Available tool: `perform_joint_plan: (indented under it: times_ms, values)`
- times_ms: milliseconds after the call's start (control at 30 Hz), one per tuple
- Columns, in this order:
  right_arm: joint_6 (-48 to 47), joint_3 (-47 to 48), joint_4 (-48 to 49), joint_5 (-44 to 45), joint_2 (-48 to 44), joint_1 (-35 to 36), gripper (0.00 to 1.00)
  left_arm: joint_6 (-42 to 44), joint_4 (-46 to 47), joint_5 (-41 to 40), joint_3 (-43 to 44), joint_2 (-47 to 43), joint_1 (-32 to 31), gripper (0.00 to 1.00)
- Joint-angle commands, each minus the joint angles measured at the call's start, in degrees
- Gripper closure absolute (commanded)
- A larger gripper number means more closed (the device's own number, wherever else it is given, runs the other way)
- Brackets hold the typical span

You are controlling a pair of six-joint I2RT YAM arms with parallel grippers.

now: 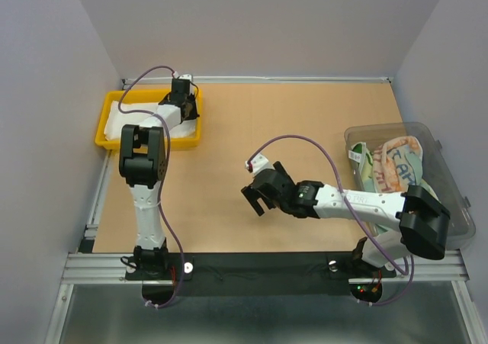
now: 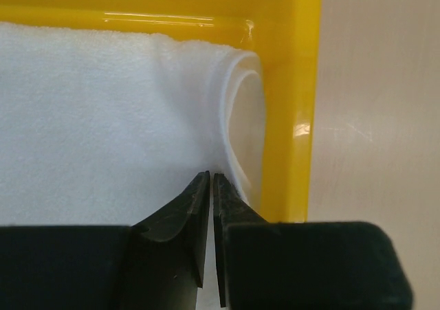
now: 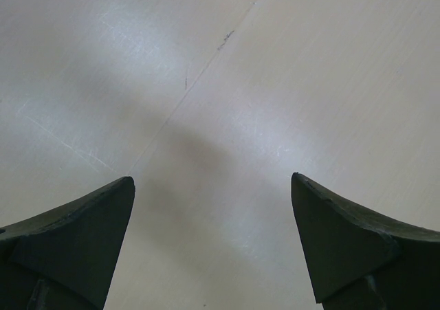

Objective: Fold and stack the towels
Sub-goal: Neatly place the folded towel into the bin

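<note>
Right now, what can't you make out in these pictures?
- Top view: the left arm covers part of the yellow tray, so its full contents are hidden.
- Top view: the right arm hides the near end of the clear bin.
- Left wrist view: the fingers hide whether the left hand pinches the white towel.

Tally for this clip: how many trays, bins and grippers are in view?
Tray: 1
Bin: 1
Grippers: 2 (left gripper, right gripper)
Total: 4

Unreadable letter print on towel (image 1: 396, 165)
</note>
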Motion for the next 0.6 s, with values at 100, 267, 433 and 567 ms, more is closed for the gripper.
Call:
perform_joint_plan:
  times_ms: [100, 267, 433, 567]
  values:
    - [-0.1, -0.5, 1.3, 2.6, -2.7, -0.5, 0.0, -0.6, 2.3, 1.0, 0.2, -2.2, -0.9, 0.81]
    - [-0.9, 0.4, 1.5, 3.7, -3.8, -0.8, 0.0, -2.1, 4.0, -0.2, -2.1, -9.4, -0.8, 0.81]
    - [-2.0, 1.5, 1.4, 6.8, -6.7, -3.5, 0.0, -4.8, 4.2, 0.9, -4.2, -17.4, -0.8, 0.77]
    - [-2.8, 2.6, 1.4, 7.5, -9.5, -13.0, 0.0, -6.1, 1.3, -0.5, -6.6, -26.4, -0.8, 0.66]
